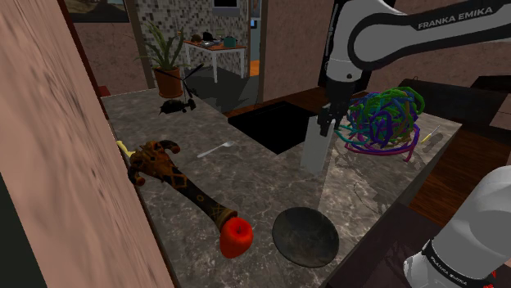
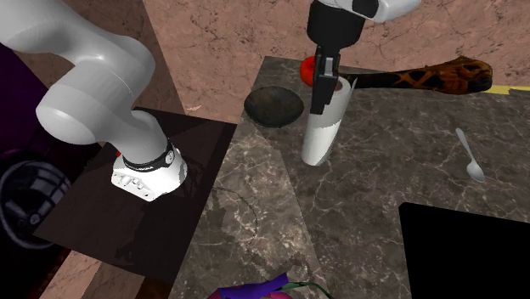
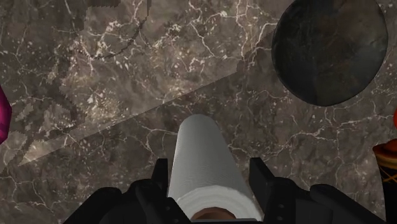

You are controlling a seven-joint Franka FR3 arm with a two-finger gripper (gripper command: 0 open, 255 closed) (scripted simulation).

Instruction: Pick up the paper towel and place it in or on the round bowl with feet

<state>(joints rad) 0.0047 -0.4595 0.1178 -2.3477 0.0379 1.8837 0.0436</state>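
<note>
Gripper clenched on top of upright towel roll, mid-counter; dark bowl near counter's edge, apart.

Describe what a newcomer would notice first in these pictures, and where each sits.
A white paper towel roll stands upright on the marbled counter, clasped at its top by the black gripper. To its right in the shoulder view sits a bright tangle of multicoloured loops. A dark round bowl lies toward that view's bottom.

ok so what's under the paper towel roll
Only the marbled counter shows beneath the paper towel, which the gripper clasps at its upper end. The patch below its base is covered by the roll itself, so contact is unclear.
</note>
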